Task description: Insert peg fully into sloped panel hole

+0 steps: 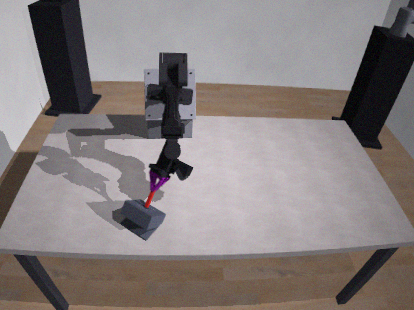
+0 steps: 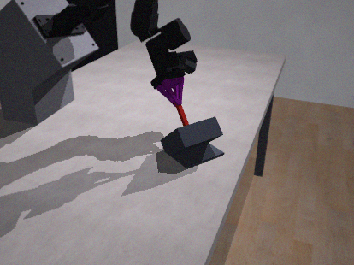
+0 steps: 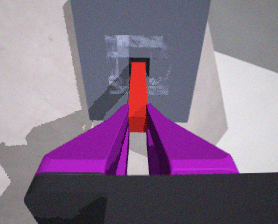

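Observation:
A dark grey block with a sloped panel [image 1: 142, 217] sits on the table near its front left; it also shows in the exterior view [image 2: 193, 140] and in the wrist view [image 3: 139, 55]. My gripper [image 1: 158, 184] with purple fingers is shut on a red peg [image 1: 149, 199] and holds it tilted, just above the panel. In the wrist view the gripper [image 3: 137, 131] grips the peg's [image 3: 138, 93] rear end, and the peg's tip sits at the dark square hole [image 3: 139, 63]. In the exterior view the peg [image 2: 183, 115] meets the top of the panel below the gripper [image 2: 176, 97].
The arm's grey base box [image 1: 169, 103] stands at the table's back edge and at the left of the exterior view [image 2: 32, 62]. Two black pillars [image 1: 62, 53] [image 1: 381, 85] stand on the floor behind the table. The table's front edge runs close to the block.

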You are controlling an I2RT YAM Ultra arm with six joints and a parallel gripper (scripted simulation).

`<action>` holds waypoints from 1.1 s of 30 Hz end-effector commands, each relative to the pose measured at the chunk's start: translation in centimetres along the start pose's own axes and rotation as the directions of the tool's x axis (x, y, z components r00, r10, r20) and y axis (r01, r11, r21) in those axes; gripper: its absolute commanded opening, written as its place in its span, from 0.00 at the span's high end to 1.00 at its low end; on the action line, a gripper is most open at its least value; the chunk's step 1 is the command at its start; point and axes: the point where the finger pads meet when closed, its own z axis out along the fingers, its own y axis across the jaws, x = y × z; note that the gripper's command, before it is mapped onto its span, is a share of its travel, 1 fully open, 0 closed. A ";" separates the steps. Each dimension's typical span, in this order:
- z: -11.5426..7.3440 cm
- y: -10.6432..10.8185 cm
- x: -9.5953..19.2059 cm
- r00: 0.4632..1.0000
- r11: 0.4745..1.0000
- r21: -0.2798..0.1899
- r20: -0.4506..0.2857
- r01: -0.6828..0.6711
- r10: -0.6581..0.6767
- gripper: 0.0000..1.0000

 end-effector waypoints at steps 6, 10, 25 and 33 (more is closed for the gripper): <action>1.1 -1.3 -0.5 1.000 0.999 0.032 0.013 -0.012 0.012 1.00; 1.5 -1.3 -0.5 1.000 0.999 0.032 0.013 -0.012 0.012 1.00; 2.9 -1.4 -0.5 1.000 0.999 0.032 0.013 -0.012 0.012 1.00; 2.7 -0.5 -0.2 1.000 1.000 0.011 0.005 -0.006 0.006 1.00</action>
